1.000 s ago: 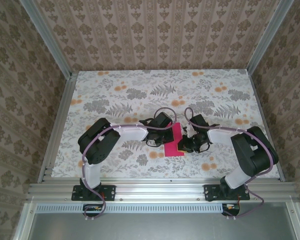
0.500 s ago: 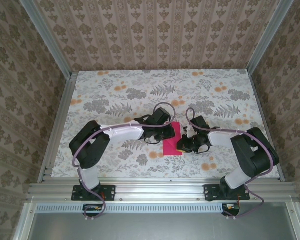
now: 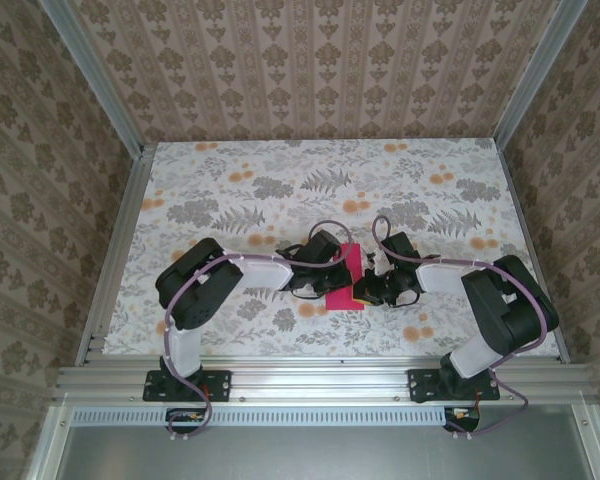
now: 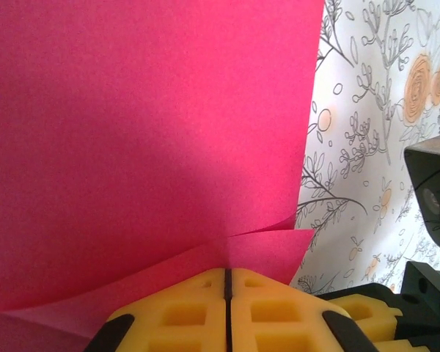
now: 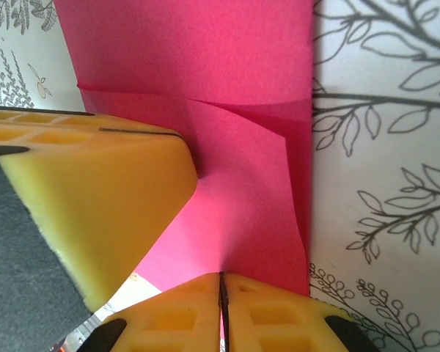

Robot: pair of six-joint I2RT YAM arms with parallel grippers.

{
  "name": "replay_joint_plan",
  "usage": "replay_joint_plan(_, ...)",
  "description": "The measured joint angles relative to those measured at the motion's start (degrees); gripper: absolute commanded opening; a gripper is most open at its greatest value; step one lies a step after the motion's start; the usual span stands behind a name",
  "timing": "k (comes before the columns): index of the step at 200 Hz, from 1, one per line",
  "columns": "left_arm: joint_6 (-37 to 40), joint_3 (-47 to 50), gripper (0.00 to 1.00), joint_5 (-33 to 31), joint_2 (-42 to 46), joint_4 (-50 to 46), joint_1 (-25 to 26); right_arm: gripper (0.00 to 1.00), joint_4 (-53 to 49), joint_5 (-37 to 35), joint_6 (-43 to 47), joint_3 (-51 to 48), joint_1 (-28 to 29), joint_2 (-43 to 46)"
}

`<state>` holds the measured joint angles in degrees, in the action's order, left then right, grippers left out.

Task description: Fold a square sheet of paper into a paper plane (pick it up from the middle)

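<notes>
Patterned wallpaper (image 3: 300, 60) on three sides, floral table (image 3: 280, 180) underneath. The sheet of paper (image 3: 352, 264) sits just toward six o'clock from the table's middle, partly folded, with one flap lapped over the rest.

Handling (my read):
- Thin and very light, with no stiffness of its own, so it will sag or curl wherever nothing supports it.
- It creases for good, so a stray pinch will leave a mark.
- The surface looks smooth, and the foam pads should hold it without much squeeze.
- Best taken at an edge or along a fold line. Pulling the two holds apart would tear it.

Left gripper (image 4: 227, 273): the jaws are closed flat against each other, leaving only a hairline seam. The paper's folds run into that seam, so it looks pinched there. It holds the sheet from the nine o'clock side.

Right gripper (image 5: 220, 277): the jaws are likewise pressed together and an edge of the paper disappears between them. It holds at roughly four o'clock on the sheet. One yellow finger of the other gripper lies on the paper close by.

Pose: both arms are folded low, elbows swung out toward the table's sides and forearms angled inward — the wrists nearly meet over the sheet.
</notes>
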<state>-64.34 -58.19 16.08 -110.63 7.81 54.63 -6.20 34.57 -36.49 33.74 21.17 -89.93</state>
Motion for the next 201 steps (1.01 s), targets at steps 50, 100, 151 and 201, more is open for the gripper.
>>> replay_joint_plan(50,0.3,4.2,0.14,0.5,0.8,7.3,-0.8,0.10,0.3,0.0,0.1,-0.1,0.0,0.0)
replay_joint_plan(100,2.5,5.1,0.16,-0.2,2.0,7.1,-3.4,0.10,0.3,-0.2,0.3,-0.1,0.1,0.0)
replay_joint_plan(151,4.2,5.2,0.17,-0.4,2.4,6.2,-5.6,0.10,0.5,-0.1,0.5,-0.2,0.1,0.0)
replay_joint_plan(201,5.9,5.9,0.18,-1.1,4.0,4.1,-8.7,0.10,1.0,0.0,0.5,-0.5,0.1,0.0)
